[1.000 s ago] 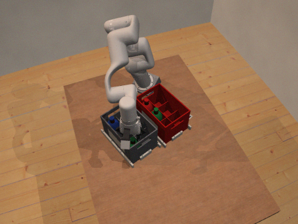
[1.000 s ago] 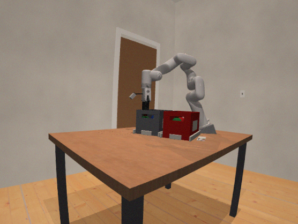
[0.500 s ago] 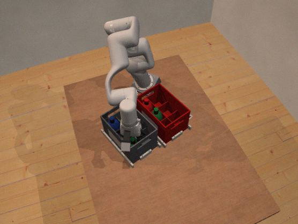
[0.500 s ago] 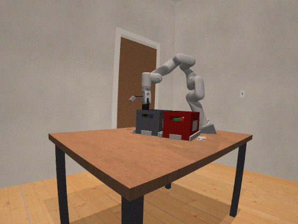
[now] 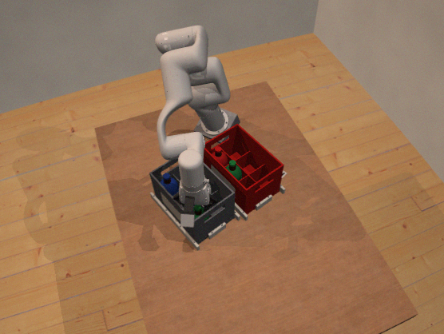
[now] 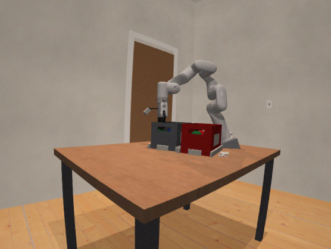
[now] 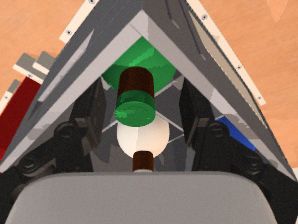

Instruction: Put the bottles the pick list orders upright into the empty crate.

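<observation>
My gripper (image 5: 194,207) (image 6: 162,119) (image 7: 142,88) is open and lowered to the top of the grey crate (image 5: 217,217) (image 6: 164,137) (image 7: 160,35). In the wrist view its fingers stand on either side of the green cap of a green bottle (image 7: 135,107) (image 5: 199,209), not touching it. A white bottle (image 7: 142,139) stands just behind it, and a blue bottle (image 5: 169,184) (image 7: 235,131) stands in the same crate. The red crate (image 5: 263,188) (image 6: 199,144) (image 7: 20,105) holds a red bottle (image 5: 218,153) and a green bottle (image 5: 234,169), both upright.
The pick list (image 6: 223,153) lies on the table beside the red crate, too small to read. Pale guide rails (image 5: 217,231) edge both crates. The arm's base stands right behind the red crate. A door is in the back wall.
</observation>
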